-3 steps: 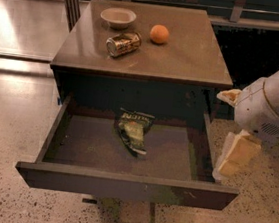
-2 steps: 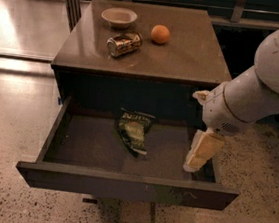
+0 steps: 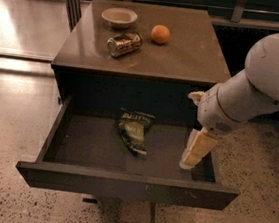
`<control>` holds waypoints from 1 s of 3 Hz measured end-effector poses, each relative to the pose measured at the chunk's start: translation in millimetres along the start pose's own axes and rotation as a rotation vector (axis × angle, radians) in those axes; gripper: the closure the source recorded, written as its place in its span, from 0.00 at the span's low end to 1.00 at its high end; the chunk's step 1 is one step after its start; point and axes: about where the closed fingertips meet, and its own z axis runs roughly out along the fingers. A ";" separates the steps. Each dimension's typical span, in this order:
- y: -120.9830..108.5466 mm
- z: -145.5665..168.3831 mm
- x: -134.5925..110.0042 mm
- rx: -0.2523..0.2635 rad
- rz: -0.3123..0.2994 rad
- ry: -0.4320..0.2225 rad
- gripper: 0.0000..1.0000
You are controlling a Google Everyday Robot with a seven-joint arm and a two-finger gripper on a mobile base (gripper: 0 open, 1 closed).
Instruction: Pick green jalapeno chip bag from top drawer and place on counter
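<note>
Counter (image 3: pixel 186 58): brown top, destination.
Top drawer (image 3: pixel 126 186): pulled open.
Gripper (image 3: pixel 190 162): pointing down inside the drawer's right end; open.
Green jalapeno chip bag (image 3: pixel 135 130): mid-floor, apart from gripper. Advice: shift left, descend squarely over the crumpled middle.

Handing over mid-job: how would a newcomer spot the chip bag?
In the open top drawer under the counter, the green jalapeno chip bag lies mid-floor, left of the gripper. It is crumpled dark green foil, unlike the gold can above.
</note>
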 end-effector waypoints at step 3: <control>-61.7 103.0 -42.7 -0.099 -0.125 -0.062 0.00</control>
